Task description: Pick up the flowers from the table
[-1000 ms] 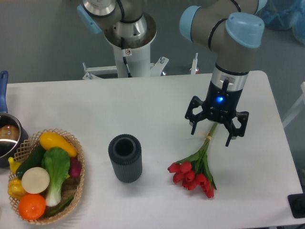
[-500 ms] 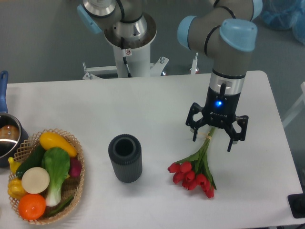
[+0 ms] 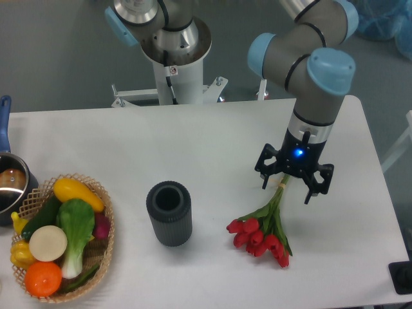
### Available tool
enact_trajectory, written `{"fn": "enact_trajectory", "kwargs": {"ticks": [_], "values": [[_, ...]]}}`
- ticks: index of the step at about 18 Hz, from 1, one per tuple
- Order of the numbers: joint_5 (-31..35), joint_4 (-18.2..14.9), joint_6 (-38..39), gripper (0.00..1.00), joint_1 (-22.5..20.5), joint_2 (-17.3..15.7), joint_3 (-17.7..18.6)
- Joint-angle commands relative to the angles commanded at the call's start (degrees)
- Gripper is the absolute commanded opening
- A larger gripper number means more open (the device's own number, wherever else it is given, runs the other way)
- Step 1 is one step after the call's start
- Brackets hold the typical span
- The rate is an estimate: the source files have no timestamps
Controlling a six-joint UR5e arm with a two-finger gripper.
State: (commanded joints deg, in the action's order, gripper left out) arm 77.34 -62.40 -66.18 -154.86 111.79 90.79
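The flowers [image 3: 262, 233] lie on the white table [image 3: 193, 148] at the right front: red tulip heads toward the front, green stems running up and back to the right. My gripper [image 3: 287, 190] hangs directly over the stem ends, fingers pointing down and spread, one finger on each side of the stems. It is open and holds nothing. A blue light glows on its body. The top of the stems is hidden behind the gripper.
A dark ribbed vase [image 3: 169, 213] stands upright left of the flowers. A wicker basket [image 3: 108, 243] of produce sits at the front left, with a blue-handled pot [image 3: 9, 187] behind it. The arm's base [image 3: 175, 51] stands beyond the table's far edge.
The gripper has shifted slightly right and lowered toward the stem ends, staying open. The flowers have not moved.
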Motion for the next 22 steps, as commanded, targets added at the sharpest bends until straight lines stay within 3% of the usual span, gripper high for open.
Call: {"fn": "enact_trajectory", "kwargs": {"ticks": [4,7,17,22], "values": [[4.21,-0.44,0.0,1.0,0.26,1.23,0.09],[4.48,0.17,0.0,1.0,0.0,2.73,0.09],[5.8,-0.27,0.35,1.0,-2.64,2.47,3.25],[5.71,0.44,0.44,1.0,-1.5,5.01,4.04]]}}
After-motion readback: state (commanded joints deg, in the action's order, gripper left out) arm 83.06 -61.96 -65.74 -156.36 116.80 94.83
